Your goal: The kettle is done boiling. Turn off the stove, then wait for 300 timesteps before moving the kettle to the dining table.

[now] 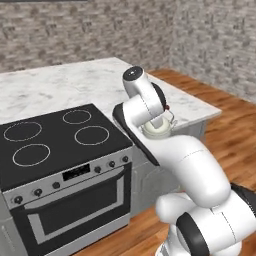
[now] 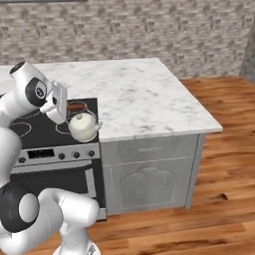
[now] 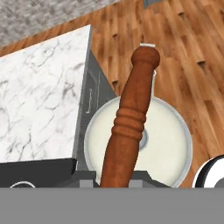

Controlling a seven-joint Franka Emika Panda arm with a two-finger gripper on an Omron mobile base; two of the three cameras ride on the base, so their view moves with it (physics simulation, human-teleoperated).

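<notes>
Spreading beyond the stove (image 1: 60, 140), the marble desk (image 2: 144, 99) lies further right and back from the kettle (image 2: 82, 125), which hangs at the stove's right front corner, lifted. Its long brown handle (image 3: 129, 127) runs straight away from the jaws (image 3: 114, 183), which are clenched on its near end. Squat cream body, handle arched over the lid.

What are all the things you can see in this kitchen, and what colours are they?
kettle: one, cream-white with reddish-brown handle, held up at the stove's front right corner.
stove: one, black top with four white rings, steel front with black knobs.
dining table: one, white-and-grey marble top on a grey cabinet, beside the stove.
floor: brown wood planks.
walls: grey brick.
hand: one, white arm, shut on the kettle's handle.
</notes>
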